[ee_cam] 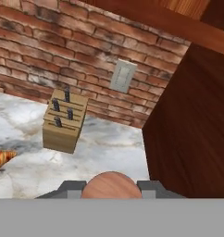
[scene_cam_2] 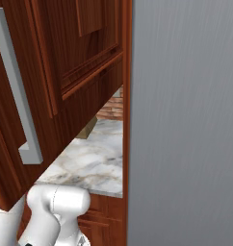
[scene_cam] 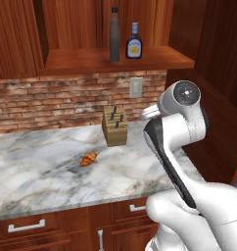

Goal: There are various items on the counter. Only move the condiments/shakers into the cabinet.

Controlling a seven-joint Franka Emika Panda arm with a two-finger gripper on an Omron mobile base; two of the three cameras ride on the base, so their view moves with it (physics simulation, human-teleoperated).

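Looking along your hand, you see the gripper [ee_cam: 111,187] clenched on the short brown cylindrical shaker [ee_cam: 111,184] above the white-grey marble counter [scene_cam: 37,162], while in the left base view the tall dark-brown bottle [scene_cam: 114,35] and the small dark-blue bottle [scene_cam: 134,42] stand on the reddish wooden cabinet shelf [scene_cam: 81,61].

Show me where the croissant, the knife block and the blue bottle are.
croissant [scene_cam: 89,159], left base view, middle of the pastry.
knife block [scene_cam: 115,128], left base view, its front face.
blue bottle [scene_cam: 134,47], left base view, yellow label.
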